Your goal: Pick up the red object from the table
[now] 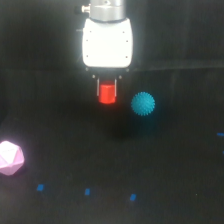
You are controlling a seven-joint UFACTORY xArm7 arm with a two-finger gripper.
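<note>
Exterior view: the white-bodied gripper [107,93] hangs from the top centre of the frame, its two pale fingers [98,88] pointing down and clamped on either side of the red object [107,94]. The red object sits between the fingers with its lower end showing below their tips; a faint dark patch lies on the table [165,165] below it, and it appears to be off the surface, though the blur leaves contact uncertain. The cyan spiky ball [143,104] rests just beside the red object, on the view's right, apart from it. The pink polyhedron [10,158] lies well apart at the near left edge, partly cut off. Small blue marks [87,191] dot the near part of the black table, with two more at the right edge.
</note>
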